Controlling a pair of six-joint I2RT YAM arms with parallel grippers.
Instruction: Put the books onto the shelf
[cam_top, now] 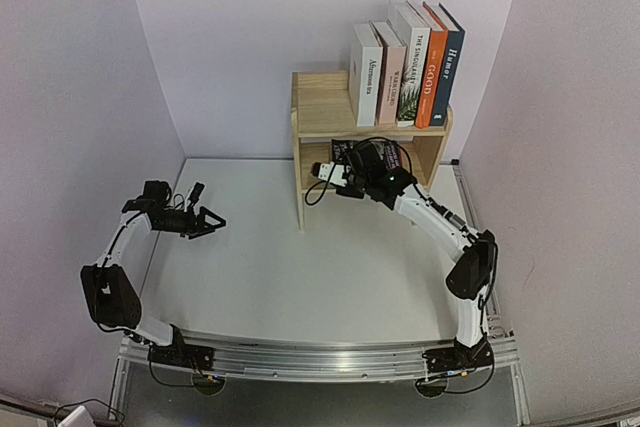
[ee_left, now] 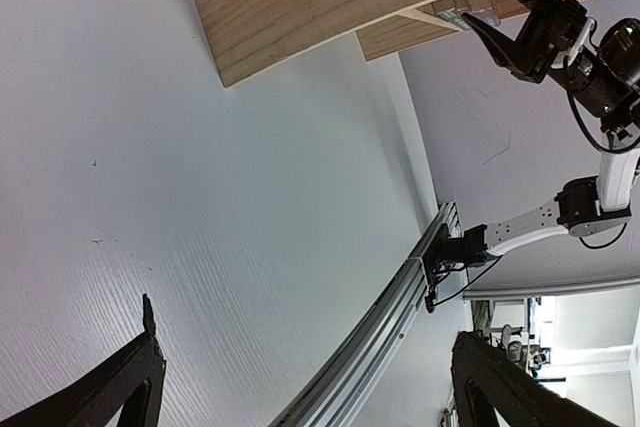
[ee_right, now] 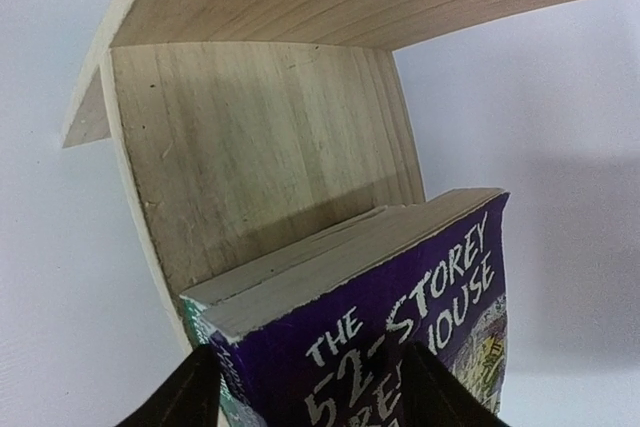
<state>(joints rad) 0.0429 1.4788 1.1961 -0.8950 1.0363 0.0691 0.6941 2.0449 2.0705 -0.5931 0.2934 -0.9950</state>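
The left gripper (cam_top: 211,222) hangs idle at 9 o'clock over the table (cam_top: 270,277), jaws wide apart with nothing between them, well clear of the work. The shelf (cam_top: 322,112) stands at 1 o'clock against the far wall, and the right gripper (ee_right: 310,382) reaches into its lower tier. Its two fingers flank a purple Treehouse book (ee_right: 400,297), which has at least one more thin book pressed against it and bare wood close ahead. From the wrist view it cannot be told whether the jaws clamp the book or merely stand alongside it. Five books (cam_top: 410,72) stand upright on the right half of the top tier, from 12 to 1 o'clock, spines facing out: white, pink, white, orange and dark blue. No book lies loose on the table, so the task looks almost finished, with the thin paperbacks being seated in the lower tier as the closing step. The next move would call for fully parted jaws and a straight pull-back towards 5 o'clock. That pull-back should be slow enough not to drag the paperbacks out or snag the wrist cable on the shelf's edge.
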